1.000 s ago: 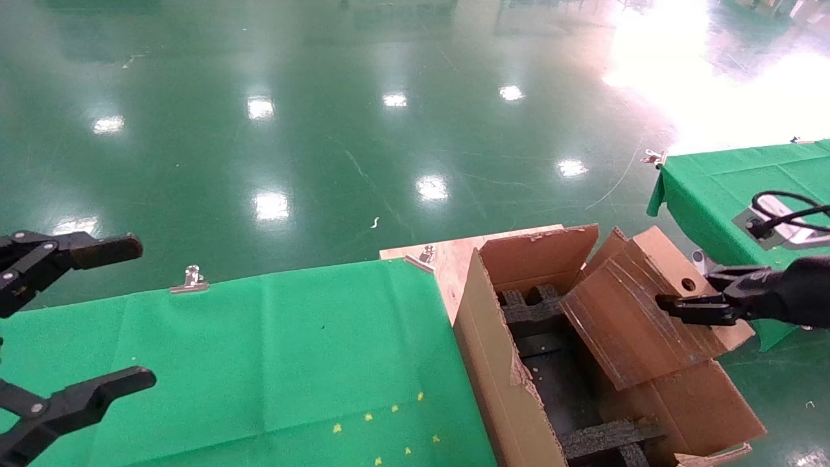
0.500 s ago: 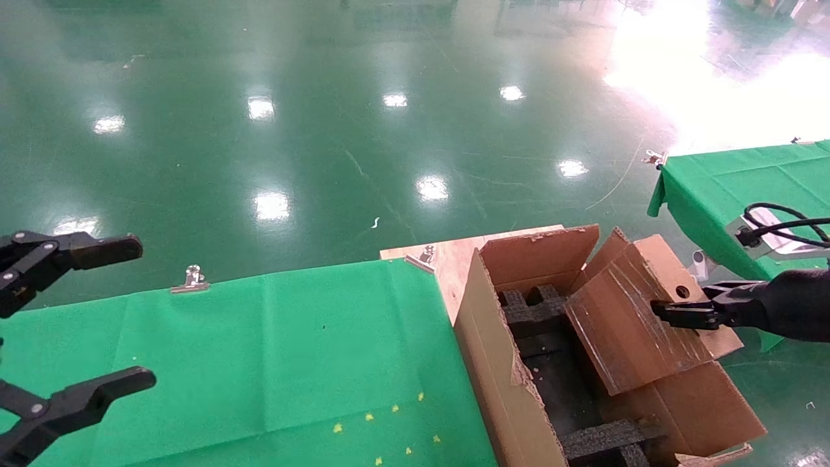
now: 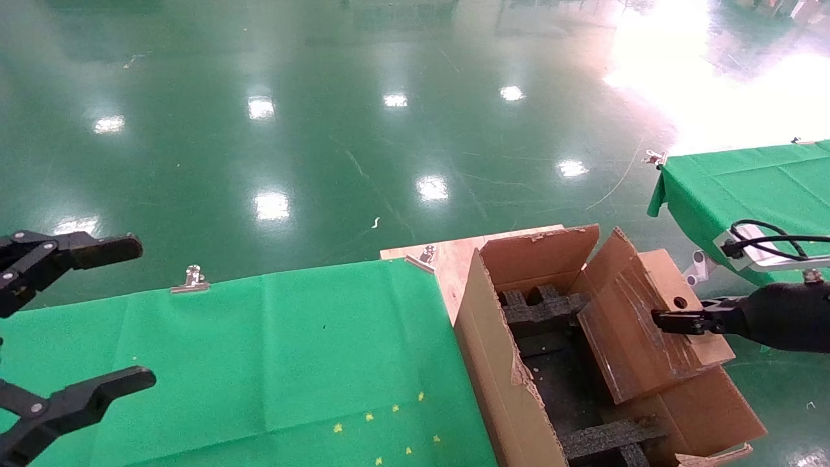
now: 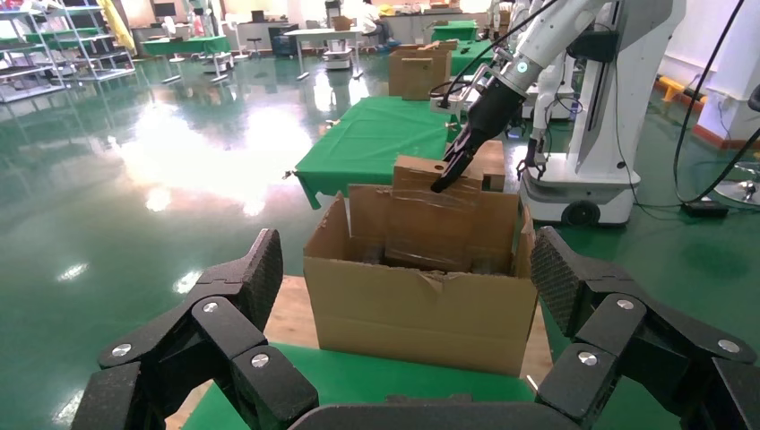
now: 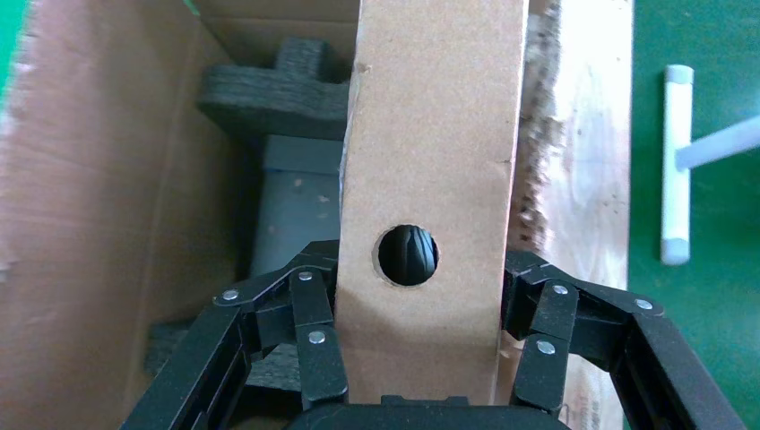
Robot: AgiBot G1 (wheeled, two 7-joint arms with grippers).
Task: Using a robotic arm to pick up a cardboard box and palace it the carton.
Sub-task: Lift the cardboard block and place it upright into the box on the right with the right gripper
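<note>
Head view: green cloth [image 3: 259, 350], glossy floor [image 3: 324, 130].

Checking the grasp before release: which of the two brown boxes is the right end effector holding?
The cardboard box, the small one with a round hole, clamped by the right end effector and tilted over the carton, the large flapped one with black foam inside.

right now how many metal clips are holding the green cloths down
4 visible: one clip on the near cloth's far edge, one at its corner, one on the right cloth's corner, one on its far edge. Others may be hidden.
</note>
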